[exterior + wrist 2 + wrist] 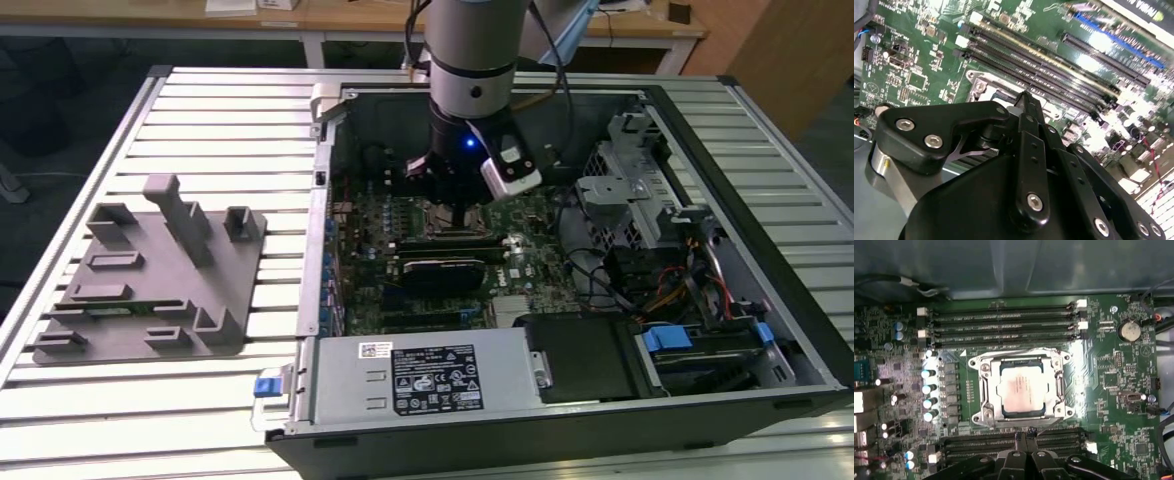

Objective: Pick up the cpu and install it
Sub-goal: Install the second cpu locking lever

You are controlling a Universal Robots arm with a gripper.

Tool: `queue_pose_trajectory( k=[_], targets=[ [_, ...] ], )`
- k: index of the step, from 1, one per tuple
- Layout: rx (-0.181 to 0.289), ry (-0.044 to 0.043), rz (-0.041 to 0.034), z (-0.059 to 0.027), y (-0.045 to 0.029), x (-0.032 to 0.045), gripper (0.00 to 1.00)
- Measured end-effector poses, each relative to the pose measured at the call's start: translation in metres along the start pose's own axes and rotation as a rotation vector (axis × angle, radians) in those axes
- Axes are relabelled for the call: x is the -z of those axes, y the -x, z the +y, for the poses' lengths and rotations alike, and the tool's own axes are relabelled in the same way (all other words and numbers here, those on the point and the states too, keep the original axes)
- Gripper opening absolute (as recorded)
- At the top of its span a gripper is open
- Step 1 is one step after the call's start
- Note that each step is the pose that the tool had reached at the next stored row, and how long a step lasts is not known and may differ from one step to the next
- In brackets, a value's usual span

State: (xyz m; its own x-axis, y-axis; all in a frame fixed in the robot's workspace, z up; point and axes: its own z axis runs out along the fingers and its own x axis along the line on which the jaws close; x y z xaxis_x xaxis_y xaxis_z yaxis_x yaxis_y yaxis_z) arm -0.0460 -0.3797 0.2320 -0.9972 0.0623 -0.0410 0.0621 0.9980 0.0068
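The cpu [1021, 392], a silvery-grey square chip, lies flat inside the metal socket frame [985, 390] on the green motherboard [1114, 390] in the first wrist view. My gripper [1027, 432] hovers just beside the socket's edge, over the memory slots, with its black fingers [1025, 107] drawn together and nothing between them. In the exterior view the gripper [461, 218] hangs straight down inside the open computer case [747, 150], covering the socket. A corner of the socket frame [979, 85] peeks out past the fingers in the second wrist view.
Memory slots [1004, 320] run along both sides of the socket. A grey power supply [414, 375] and drive bays with cables [681, 280] fill the case's near and right parts. A grey plastic holder block [147, 275] sits on the slatted table [214, 130] at the exterior view's left.
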Motion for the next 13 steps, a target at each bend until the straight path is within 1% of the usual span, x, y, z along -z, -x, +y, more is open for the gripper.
queue_pose_trajectory(
  k=[4, 8, 13],
  targets=[
    [0.007, 0.0002, 0.0000, -0.0046, -0.0006, -0.0011, 0.11],
    [0.032, 0.0013, 0.0002, -0.0059, -0.0012, -0.0036, 0.11],
    [0.037, 0.0014, 0.0003, -0.0068, -0.0034, -0.0055, 0.11]
  ],
)
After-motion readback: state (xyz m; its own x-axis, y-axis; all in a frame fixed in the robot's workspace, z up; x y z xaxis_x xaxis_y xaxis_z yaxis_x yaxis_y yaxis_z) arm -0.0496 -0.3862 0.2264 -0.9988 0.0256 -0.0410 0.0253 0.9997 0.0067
